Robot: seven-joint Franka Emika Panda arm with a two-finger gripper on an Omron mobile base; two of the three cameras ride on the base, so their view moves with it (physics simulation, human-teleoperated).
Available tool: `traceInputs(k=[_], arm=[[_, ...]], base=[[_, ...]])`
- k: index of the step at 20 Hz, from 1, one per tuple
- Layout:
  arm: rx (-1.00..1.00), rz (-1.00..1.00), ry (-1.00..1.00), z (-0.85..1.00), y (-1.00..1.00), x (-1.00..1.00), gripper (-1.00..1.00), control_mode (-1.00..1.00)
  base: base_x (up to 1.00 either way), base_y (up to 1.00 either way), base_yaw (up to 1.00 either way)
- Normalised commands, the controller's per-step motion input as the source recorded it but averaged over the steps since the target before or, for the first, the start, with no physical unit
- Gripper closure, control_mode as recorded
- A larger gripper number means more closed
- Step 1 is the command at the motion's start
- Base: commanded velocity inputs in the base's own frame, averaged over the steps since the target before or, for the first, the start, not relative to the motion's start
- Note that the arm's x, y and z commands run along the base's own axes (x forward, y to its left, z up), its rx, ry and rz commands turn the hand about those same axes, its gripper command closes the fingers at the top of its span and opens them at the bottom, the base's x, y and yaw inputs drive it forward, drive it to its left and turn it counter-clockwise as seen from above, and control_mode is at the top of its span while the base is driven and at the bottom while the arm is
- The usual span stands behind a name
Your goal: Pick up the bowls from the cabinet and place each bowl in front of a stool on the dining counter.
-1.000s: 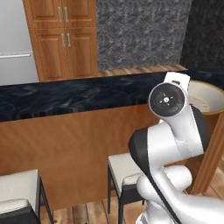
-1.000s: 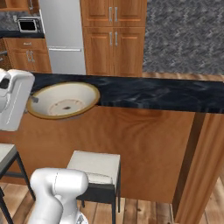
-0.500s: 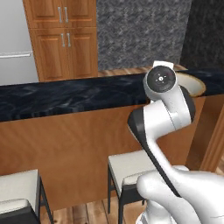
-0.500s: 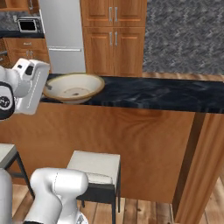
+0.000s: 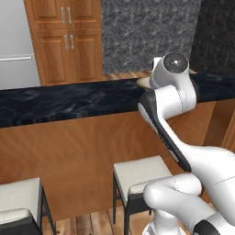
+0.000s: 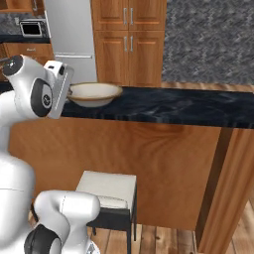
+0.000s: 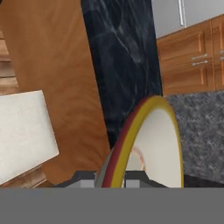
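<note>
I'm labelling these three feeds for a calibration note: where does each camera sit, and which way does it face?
Left base view: behind the arm on its left, facing the dining counter and stool; the arm rises at lower right, hiding most of the cream bowl.
Right base view: behind on its right, facing the same counter; the arm stands at left, holding the bowl over the marble top.
Hand view: on the hand, looking along the fingers, shut on the bowl's rim.
All three share the bowl, counter and stool.
</note>
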Motion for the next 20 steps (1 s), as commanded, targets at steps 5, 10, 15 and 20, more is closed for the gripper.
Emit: traceInputs(k=[5,10,15,20], arm=[[0.00,0.18,0.01,-0.10,0.00,0.54,1.00,-1.00],[0.00,0.14,0.00,-0.22,0.00,0.35,1.00,-1.00],[0.00,0.01,-0.01,-0.37,0.00,0.22,1.00,-1.00],[0.00,0.00,0.00,-0.31,0.00,0.22,1.00,-1.00]], base=[[0.00,0.00,0.00],[0.00,0.00,0.00],[0.00,0.00,0.00],[0.00,0.00,0.00]])
